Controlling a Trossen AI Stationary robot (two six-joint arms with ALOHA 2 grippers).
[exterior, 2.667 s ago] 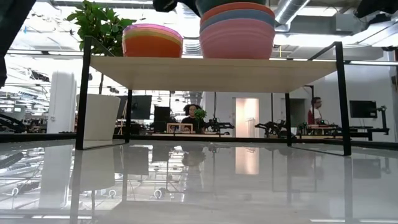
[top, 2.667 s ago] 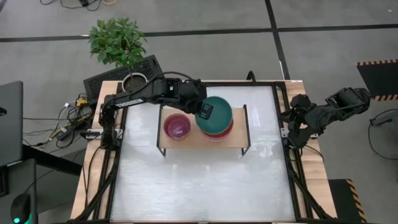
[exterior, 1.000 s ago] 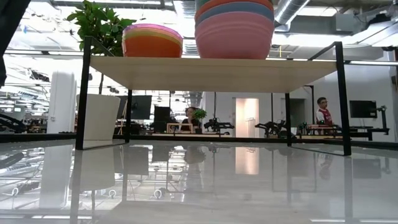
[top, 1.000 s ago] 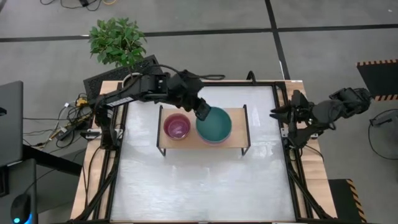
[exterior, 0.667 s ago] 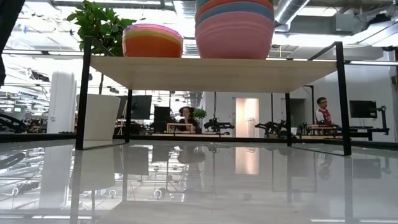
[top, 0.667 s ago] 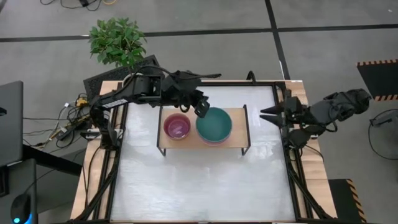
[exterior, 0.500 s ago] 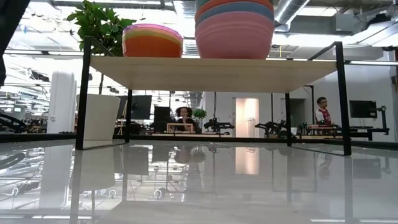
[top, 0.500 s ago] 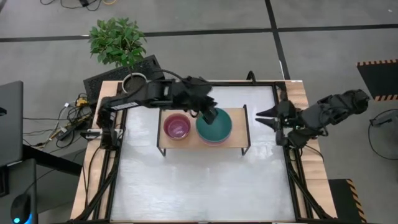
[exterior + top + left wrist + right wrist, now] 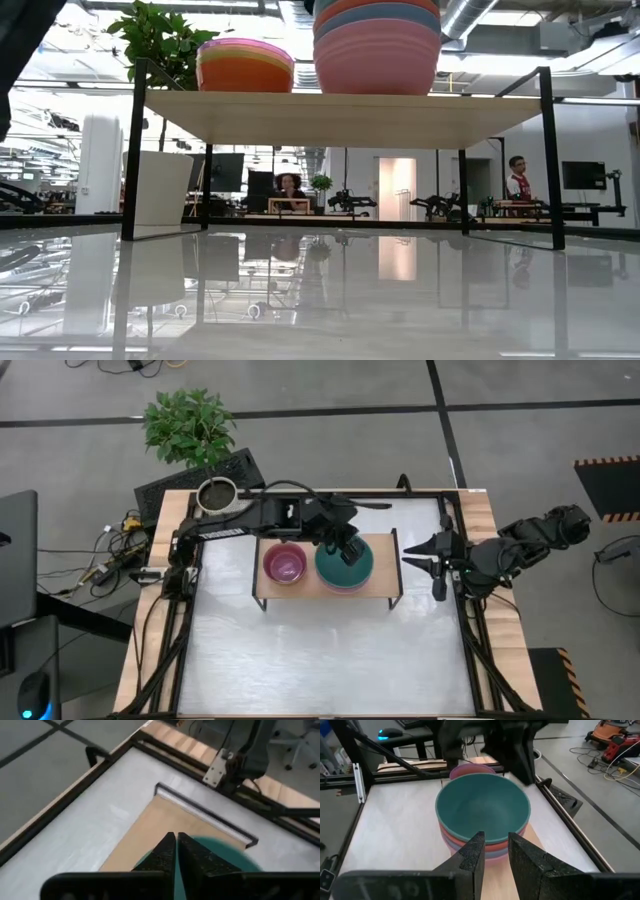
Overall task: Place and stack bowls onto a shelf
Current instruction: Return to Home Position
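Teal bowl is nested on the right-hand stack on the shelf, beside the purple bowl, so nothing is gripped: left pincer is clenched empty just above it, and right pincer is held slightly parted off the shelf's end.

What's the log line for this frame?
left gripper: shut, empty, over teal bowl | right gripper: open, empty, right of shelf | shelf: teal-topped stack, pink-topped stack

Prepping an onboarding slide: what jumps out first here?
The tall stack topped by a teal bowl on the right half of the shelf, with the left claw shut over it. Beside it sits a shorter stack with a purple bowl on top; the right claw hovers beyond the shelf's right end.
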